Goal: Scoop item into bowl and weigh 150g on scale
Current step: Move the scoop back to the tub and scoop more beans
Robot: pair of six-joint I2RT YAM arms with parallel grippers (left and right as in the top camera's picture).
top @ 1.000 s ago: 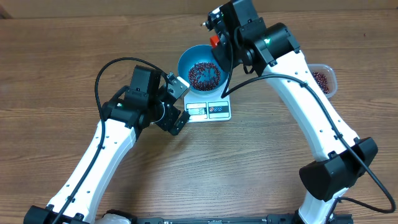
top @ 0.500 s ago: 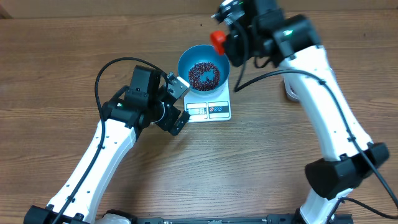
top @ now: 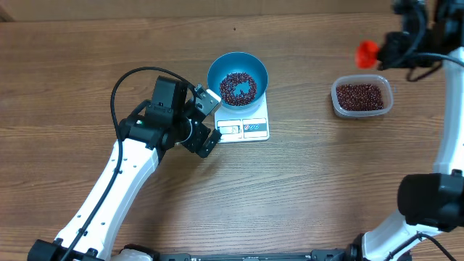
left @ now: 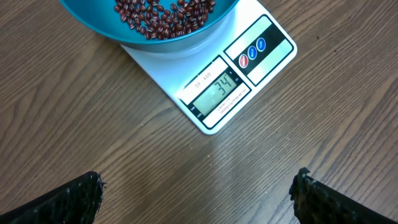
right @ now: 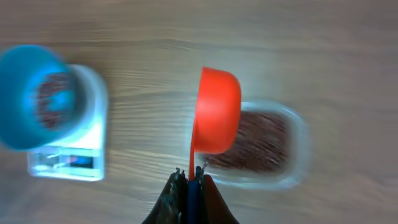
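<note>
With my right gripper (right: 188, 186) clenched on the red scoop (right: 214, 112) near the tub (top: 334, 96), left gripper (left: 196, 202) wide open, and beans (top: 238, 87) in the bowl (top: 214, 67) on the scale (top: 250, 129), I reckoned a deep, level dip best.

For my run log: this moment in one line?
left claw: open, beside scale | right claw: shut on red scoop | bowl: on scale, holds beans
</note>
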